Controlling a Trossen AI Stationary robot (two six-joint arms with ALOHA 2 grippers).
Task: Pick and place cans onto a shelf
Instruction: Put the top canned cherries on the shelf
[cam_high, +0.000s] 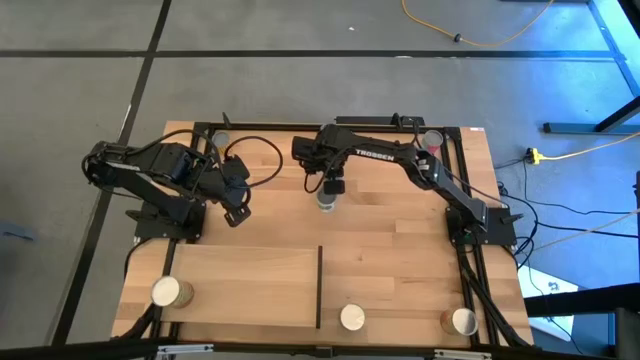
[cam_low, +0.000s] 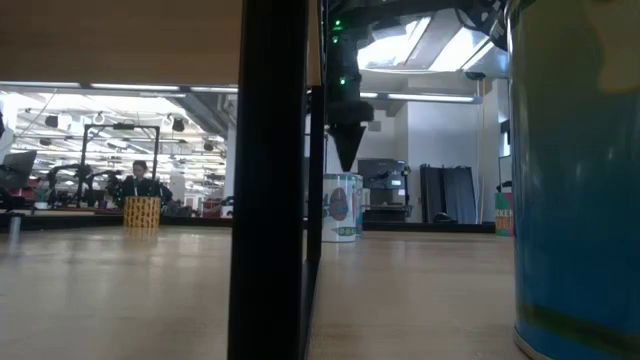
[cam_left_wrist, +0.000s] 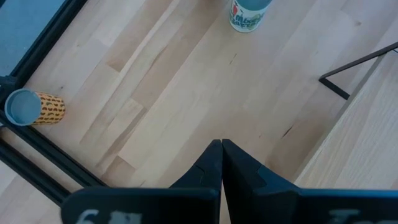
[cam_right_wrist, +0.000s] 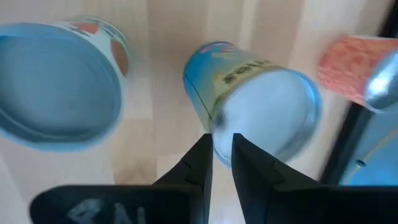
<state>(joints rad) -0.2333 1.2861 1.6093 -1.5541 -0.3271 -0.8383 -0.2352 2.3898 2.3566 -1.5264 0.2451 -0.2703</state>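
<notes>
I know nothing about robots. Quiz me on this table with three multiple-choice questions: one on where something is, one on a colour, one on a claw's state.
1. The right claw is:
A. on the floor
B. beside the left arm's base
C. over the mid-table can

2. The label of the can by the black frame is:
A. orange
B. purple
C. black

3. The left claw is:
A. wide open
B. shut, empty
C. gripping a can

Answers:
1 C: the right claw hangs over the mid-table can.
2 A: the can by the black frame shows an orange pattern.
3 B: the left claw has its fingers pressed together, holding nothing.
</notes>
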